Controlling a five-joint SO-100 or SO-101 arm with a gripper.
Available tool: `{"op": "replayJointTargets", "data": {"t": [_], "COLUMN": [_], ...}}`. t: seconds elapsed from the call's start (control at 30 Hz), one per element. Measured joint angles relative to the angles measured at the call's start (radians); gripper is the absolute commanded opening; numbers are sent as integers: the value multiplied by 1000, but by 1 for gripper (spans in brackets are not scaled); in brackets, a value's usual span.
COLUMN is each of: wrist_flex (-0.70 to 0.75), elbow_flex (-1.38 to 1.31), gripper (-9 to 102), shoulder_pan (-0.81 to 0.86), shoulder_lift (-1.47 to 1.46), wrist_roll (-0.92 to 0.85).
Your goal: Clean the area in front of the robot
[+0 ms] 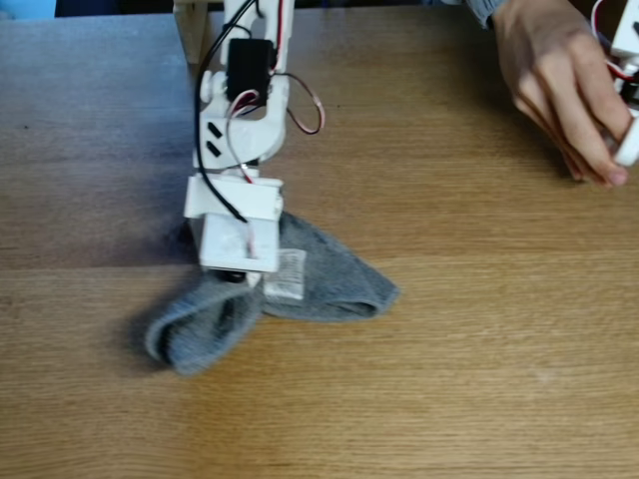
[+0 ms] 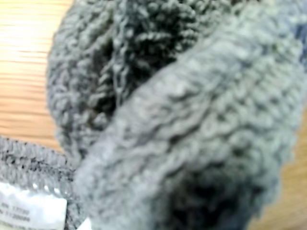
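Light oak tabletop fills the foreground of the fixed view, fine-grained, with a plank seam running left to right across its middle. On that seam, left of centre, lies a crumpled grey towel cloth: one lobe folds down toward the near left, another spreads to the right, and a small pale label shows between them.

Pressing down onto the cloth from behind is the white robot arm. Its flat plates at the gripper sit right on top of the fabric, and from where I stand the block of the wrist covers the fingertips, so I cannot tell whether they are spread or pinching the cloth. Red, black and white wires loop beside the black servo block higher up.

From the wrist view, blurred grey loops of the cloth crowd the lens, bare wood shows at the left, and a corner of the white label is cut off at the bottom edge.

Farther back, a pale wooden post stands behind the arm, its top cut off. At the far right a person's hand grips a white part with wires, mostly out of frame.
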Motion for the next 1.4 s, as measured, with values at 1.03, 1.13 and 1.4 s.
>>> {"op": "replayJointTargets", "data": {"t": [1.03,1.13,1.4], "wrist_flex": [784,549,92], "elbow_flex": [18,17,18], "gripper": [0,0,0], "shoulder_pan": [-198,-187,-94], "shoulder_lift": [198,155,69], "wrist_roll": [166,166,114]}}
